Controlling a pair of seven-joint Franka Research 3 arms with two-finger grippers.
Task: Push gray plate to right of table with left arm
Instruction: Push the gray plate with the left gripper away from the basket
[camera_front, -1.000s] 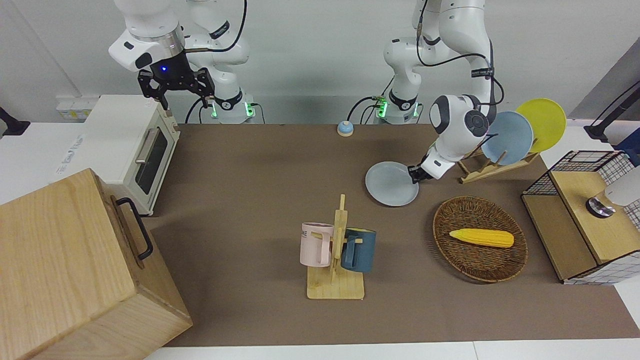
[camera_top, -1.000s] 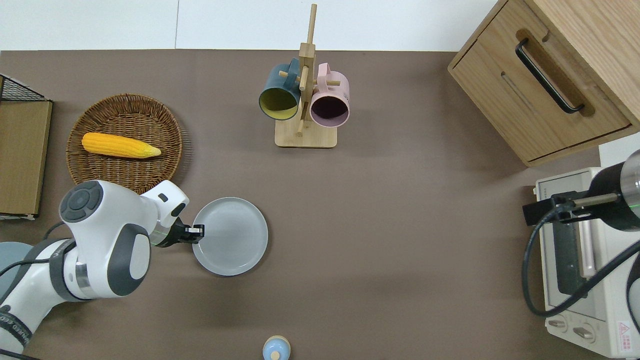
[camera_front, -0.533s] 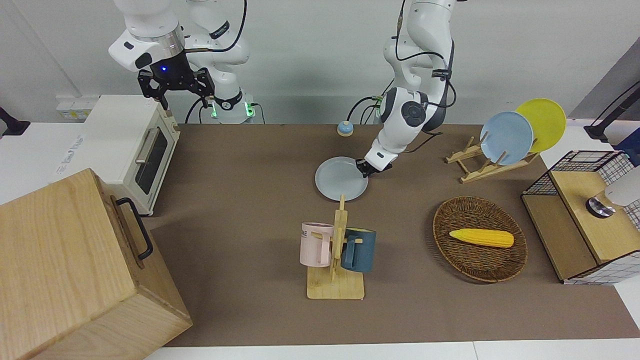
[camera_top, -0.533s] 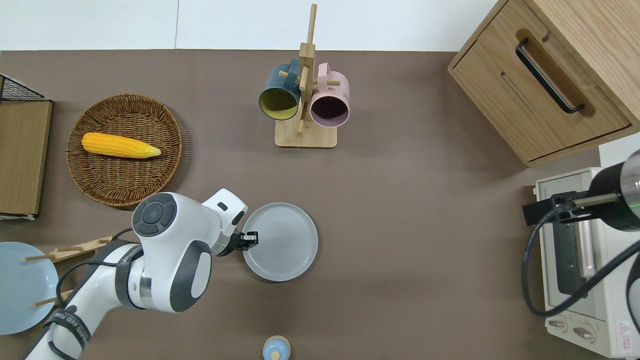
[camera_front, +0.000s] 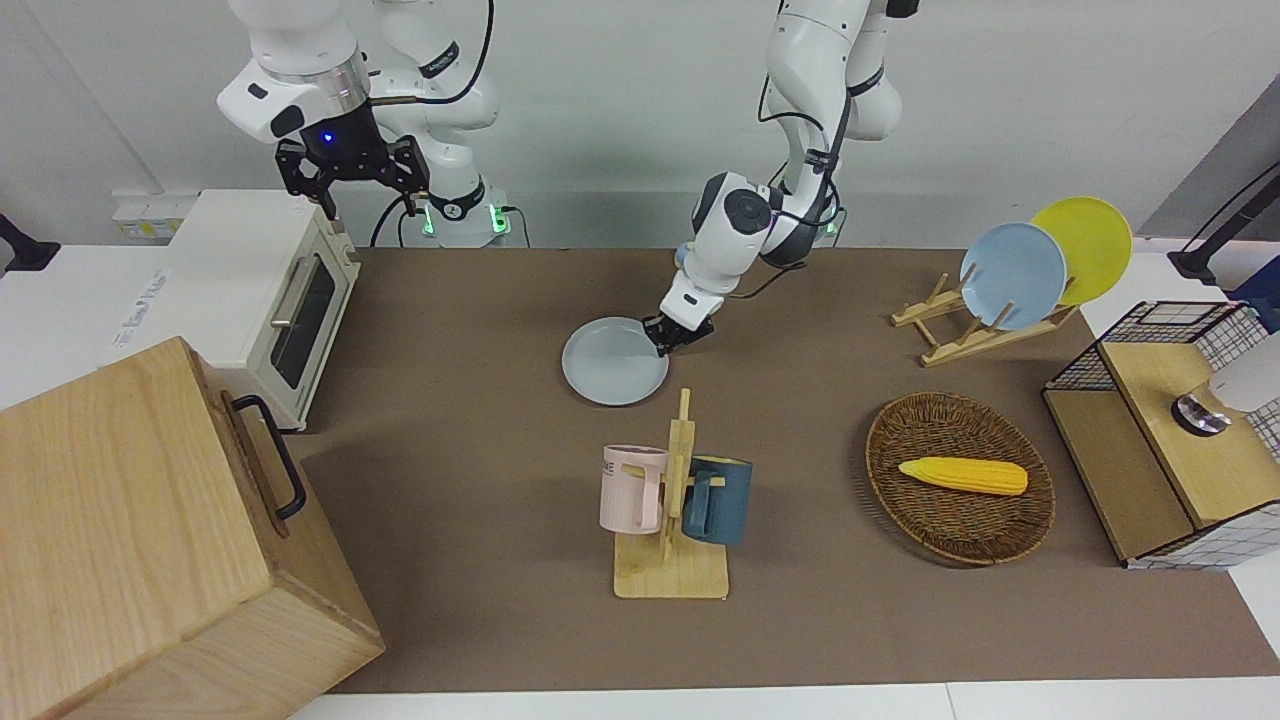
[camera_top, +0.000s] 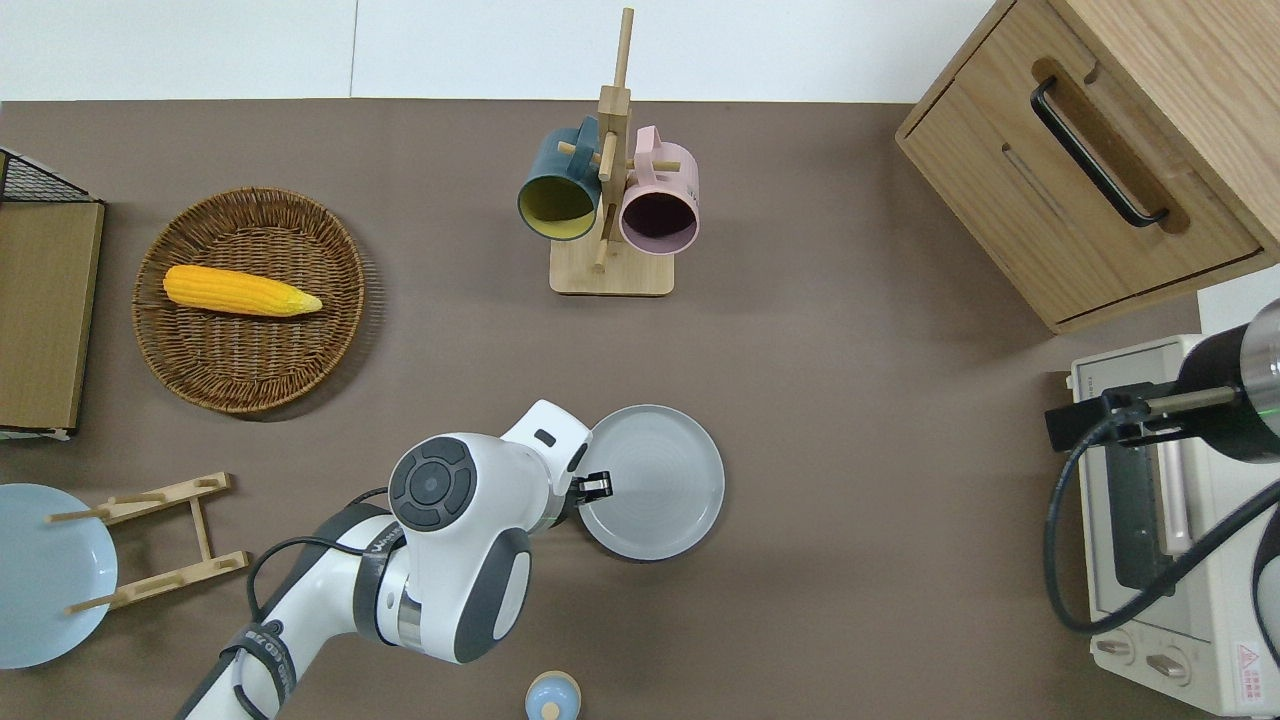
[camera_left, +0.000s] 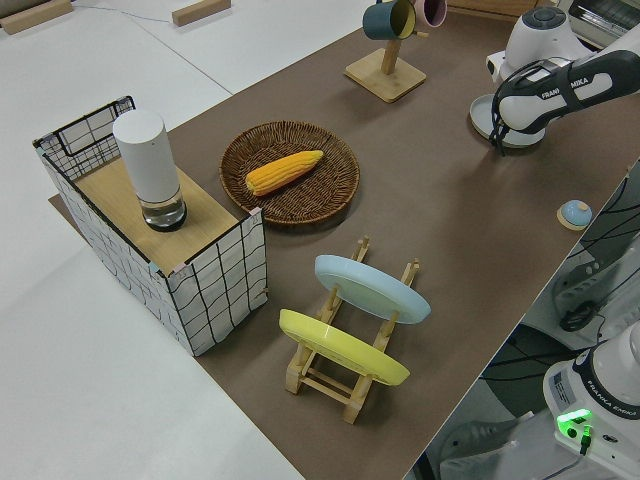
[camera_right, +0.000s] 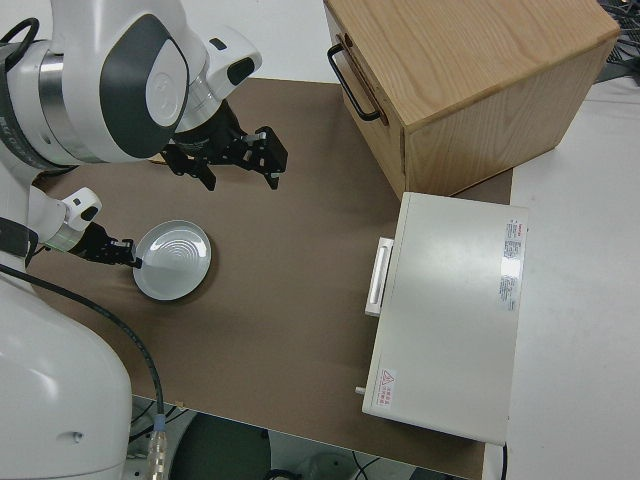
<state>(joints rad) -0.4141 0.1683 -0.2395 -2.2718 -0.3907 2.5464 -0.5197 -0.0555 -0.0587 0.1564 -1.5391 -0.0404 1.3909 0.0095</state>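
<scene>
The gray plate (camera_top: 660, 485) (camera_front: 612, 363) (camera_right: 175, 262) lies flat on the brown table (camera_top: 850, 450), near its middle and nearer to the robots than the mug rack. My left gripper (camera_top: 598, 485) (camera_front: 662, 340) (camera_right: 128, 256) is low at the plate's rim on the side toward the left arm's end, fingers shut and touching the rim. In the left side view the left arm hides most of the plate (camera_left: 483, 118). The right gripper (camera_front: 368, 198) (camera_right: 240, 172) is parked with its fingers open.
A mug rack (camera_top: 610, 215) holds a pink and a blue mug. A wicker basket (camera_top: 345, 300) with corn (camera_top: 240, 290) sits toward the left arm's end, near a plate rack (camera_front: 960, 335). A wooden cabinet (camera_top: 1100, 150) and toaster oven (camera_front: 250, 290) fill the right arm's end. A small bell (camera_top: 552, 697) stands near the robots.
The left gripper has slid the gray plate across the table from beside the basket toward the right arm's end, staying at its rim. The right arm has not moved.
</scene>
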